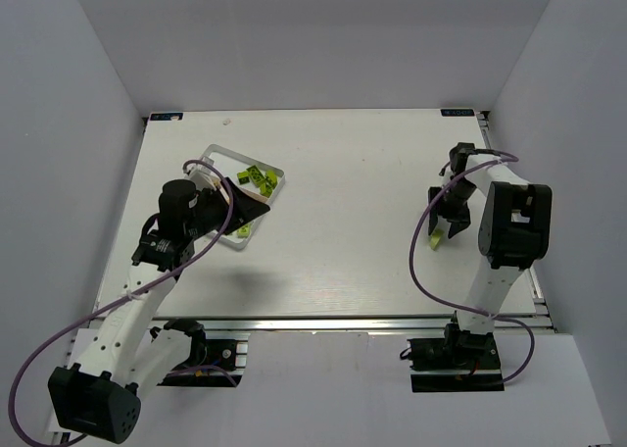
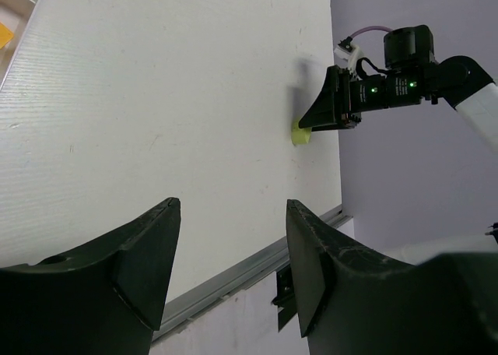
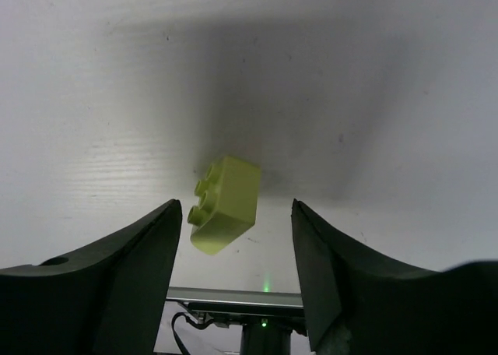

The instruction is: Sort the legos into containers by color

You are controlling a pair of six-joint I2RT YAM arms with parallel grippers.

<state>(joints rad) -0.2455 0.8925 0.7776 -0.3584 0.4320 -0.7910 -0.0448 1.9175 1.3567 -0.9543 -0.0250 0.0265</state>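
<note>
A lime lego [image 3: 226, 203] lies on its side on the table, studs to the left, between the fingers of my right gripper [image 3: 237, 238]. The gripper is open and touches nothing. From above, this lego [image 1: 434, 243] sits at the right gripper [image 1: 443, 236], on the table's right side. The left wrist view shows the same lego [image 2: 301, 135] far off. My left gripper [image 1: 257, 212] hangs open and empty over the near right edge of the clear container [image 1: 223, 153]. Several green legos [image 1: 260, 179] lie in the container, with one more [image 1: 243, 232] by its near corner.
The left wrist view catches the container's corner [image 2: 23, 20] at the top left, with an orange piece [image 2: 4, 34] inside. The table's metal front rail [image 1: 323, 322] runs along the near edge. White walls enclose the table on three sides.
</note>
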